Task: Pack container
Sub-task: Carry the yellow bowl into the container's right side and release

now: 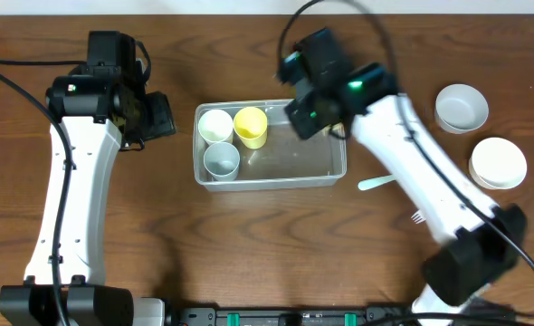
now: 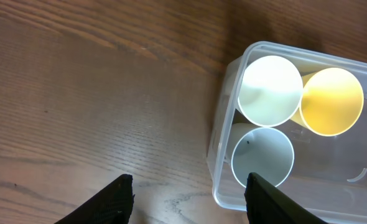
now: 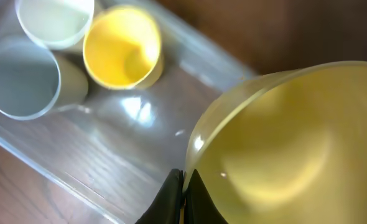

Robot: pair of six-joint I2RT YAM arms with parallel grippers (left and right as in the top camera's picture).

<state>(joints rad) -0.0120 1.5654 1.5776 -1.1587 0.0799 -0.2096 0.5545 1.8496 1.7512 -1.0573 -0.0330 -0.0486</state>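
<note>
Our right gripper [image 3: 183,198] pinches the rim of a pale yellow bowl [image 3: 283,143] between fingers pressed together, and it hangs over the far right corner of the container [image 1: 294,161]. From overhead the arm hides the bowl, so we cannot tell how high it sits above the tub floor.

Our left gripper [image 2: 190,199] hovers with its fingers spread and nothing between them, just beside the container's left end.

The clear tub sits mid-table between the two arms. Three cups already stand upright in its left part: a white cup [image 1: 215,124] and a yellow cup [image 1: 251,125] along the far wall, and a pale blue cup [image 1: 221,159] by the near wall. The right part of the tub is bare.

We judge the packing to be roughly halfway. The cups are in, the yellow bowl is about to go in, and two white bowls [image 1: 462,107] [image 1: 498,163] wait on the table well to the right. A white utensil [image 1: 376,183] lies just outside the tub's near right corner and may also need packing.
</note>
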